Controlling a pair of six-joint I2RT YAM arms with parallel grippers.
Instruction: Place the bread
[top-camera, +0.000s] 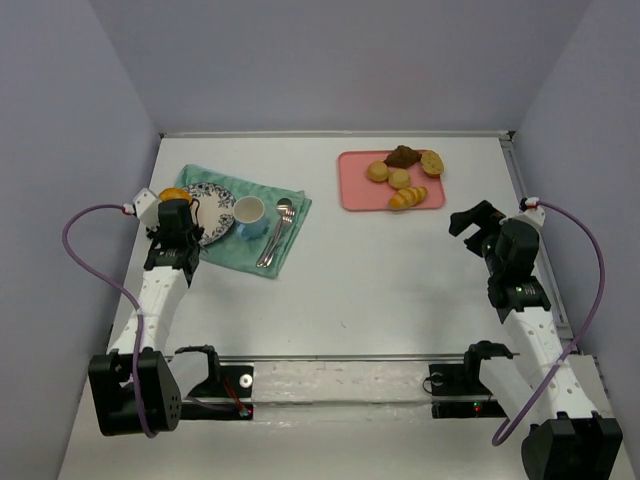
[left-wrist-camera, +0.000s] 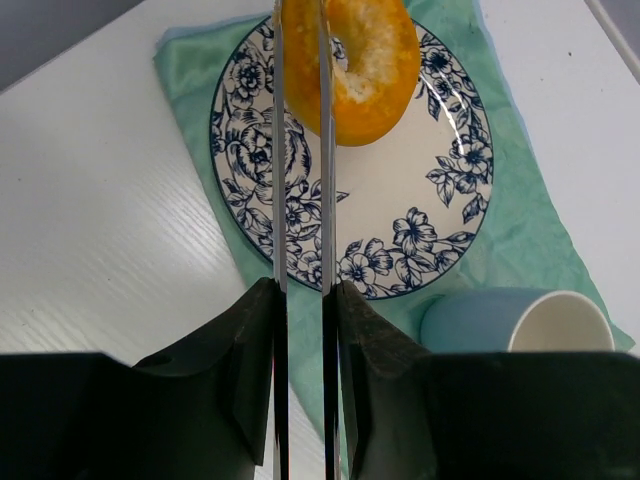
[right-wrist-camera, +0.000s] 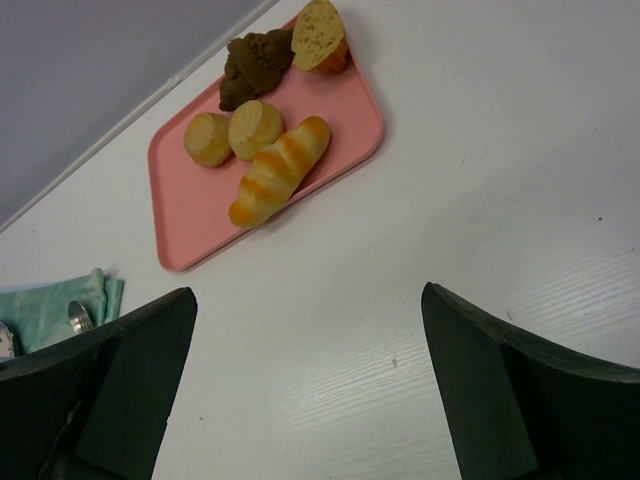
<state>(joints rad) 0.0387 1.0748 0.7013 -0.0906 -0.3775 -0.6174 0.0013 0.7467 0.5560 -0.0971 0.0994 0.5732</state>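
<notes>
The left pincer (left-wrist-camera: 302, 40) has its two thin metal fingers (left-wrist-camera: 279, 200) drawn close together, clamped on one side of a ring-shaped, golden-orange bread (left-wrist-camera: 370, 70) with a pale cut face. The bread is over the far part of a white plate (left-wrist-camera: 370, 200) patterned with blue flowers. The plate lies on a green cloth (left-wrist-camera: 520, 230) spread on the white worktop (left-wrist-camera: 100, 250), and a light-blue cup (left-wrist-camera: 500, 320) sits on the cloth just beside the plate's near right rim.

The left fingers (left-wrist-camera: 279, 250) pinch narrowly together, while the right fingers (right-wrist-camera: 130, 380) gape wide.
</notes>
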